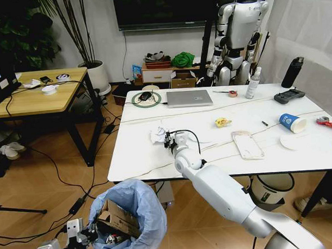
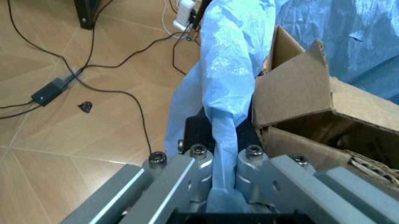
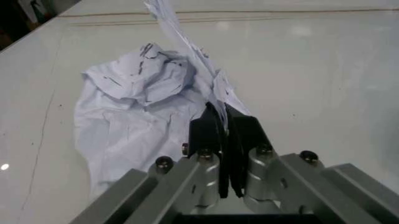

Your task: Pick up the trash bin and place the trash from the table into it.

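Trash bin [image 1: 130, 222], pinched by left gripper [image 2: 225, 154], holds cardboard [image 2: 299, 100]; right gripper [image 3: 223, 135] clamps crumpled paper [image 3: 137, 107].

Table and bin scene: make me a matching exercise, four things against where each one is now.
Things:
1. crumpled white paper
2. brown cardboard
3. blue paper cup
4. trash bin

Places:
A. inside the blue bag
B. lying on the table near its right end
C. pinched in the right claw
D. held at its bag by the left claw, beside the table

Pairs: 1-C, 2-A, 3-B, 4-D
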Available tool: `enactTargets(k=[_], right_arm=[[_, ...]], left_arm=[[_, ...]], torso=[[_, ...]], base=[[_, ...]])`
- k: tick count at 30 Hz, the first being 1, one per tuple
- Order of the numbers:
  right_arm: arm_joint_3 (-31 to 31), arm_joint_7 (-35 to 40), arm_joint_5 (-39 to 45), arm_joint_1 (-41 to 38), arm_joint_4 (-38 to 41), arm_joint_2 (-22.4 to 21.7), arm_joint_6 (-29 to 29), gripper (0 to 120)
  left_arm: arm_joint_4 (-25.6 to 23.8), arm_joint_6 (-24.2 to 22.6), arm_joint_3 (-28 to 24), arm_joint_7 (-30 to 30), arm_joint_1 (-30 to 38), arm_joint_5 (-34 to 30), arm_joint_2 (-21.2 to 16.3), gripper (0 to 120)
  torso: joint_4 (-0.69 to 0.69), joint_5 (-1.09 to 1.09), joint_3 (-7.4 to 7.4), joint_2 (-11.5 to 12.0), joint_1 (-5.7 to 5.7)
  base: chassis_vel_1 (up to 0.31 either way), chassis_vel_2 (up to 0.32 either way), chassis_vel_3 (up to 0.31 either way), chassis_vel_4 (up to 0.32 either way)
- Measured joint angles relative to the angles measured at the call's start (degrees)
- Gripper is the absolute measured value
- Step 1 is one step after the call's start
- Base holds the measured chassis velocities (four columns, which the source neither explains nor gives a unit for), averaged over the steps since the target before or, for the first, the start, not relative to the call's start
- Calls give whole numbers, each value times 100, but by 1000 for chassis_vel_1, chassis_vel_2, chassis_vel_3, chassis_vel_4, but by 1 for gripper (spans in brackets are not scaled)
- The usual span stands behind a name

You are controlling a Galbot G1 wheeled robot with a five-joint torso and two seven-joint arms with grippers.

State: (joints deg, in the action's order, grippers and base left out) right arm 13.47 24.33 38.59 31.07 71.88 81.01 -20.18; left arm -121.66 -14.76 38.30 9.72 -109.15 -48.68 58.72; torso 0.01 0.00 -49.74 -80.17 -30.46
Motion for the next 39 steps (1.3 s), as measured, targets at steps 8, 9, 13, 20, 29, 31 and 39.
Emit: enactTargets(k=[8, 9, 13, 20, 29, 31, 39], right_arm=[[179, -979, 297, 522, 1542, -671, 1194, 0], [284, -1080, 289, 639, 1858, -794, 1416, 0], [756, -1227, 412, 951, 2864, -1182, 1854, 0], [2013, -1531, 618, 1135, 3625, -1620, 2383, 0], [2900, -1661, -238, 1114, 3526, -2066, 2387, 0], [2938, -1464, -464, 1177, 3467, -2126, 2362, 0], [2859, -1166, -619, 1247, 3500, -2228, 2347, 22]], left_arm=[[8, 4, 13, -28, 20, -63, -22, 0], [13, 6, 13, -37, 22, -67, -22, 0], [24, 8, 7, -45, 32, -86, -41, 0], [28, 4, -20, -11, 120, -134, -92, 0], [-106, -16, 36, 46, 79, -170, -116, 0], [-130, -16, 47, 49, 54, -171, -108, 0], [-113, -17, 47, 50, 40, -155, -99, 0]], torso=[[-1, 2, 0, 0, 0], [-1, 1, 0, 0, 0], [0, 1, 1, 0, 0], [0, 0, 1, 0, 0], [0, 0, 0, 0, 0], [0, 1, 0, 0, 0], [0, 0, 0, 0, 0]], base=[[0, 0, 0, 0], [0, 0, 0, 0], [0, 0, 0, 0], [0, 0, 0, 0], [0, 0, 0, 0], [0, 0, 0, 0], [0, 0, 0, 0]])
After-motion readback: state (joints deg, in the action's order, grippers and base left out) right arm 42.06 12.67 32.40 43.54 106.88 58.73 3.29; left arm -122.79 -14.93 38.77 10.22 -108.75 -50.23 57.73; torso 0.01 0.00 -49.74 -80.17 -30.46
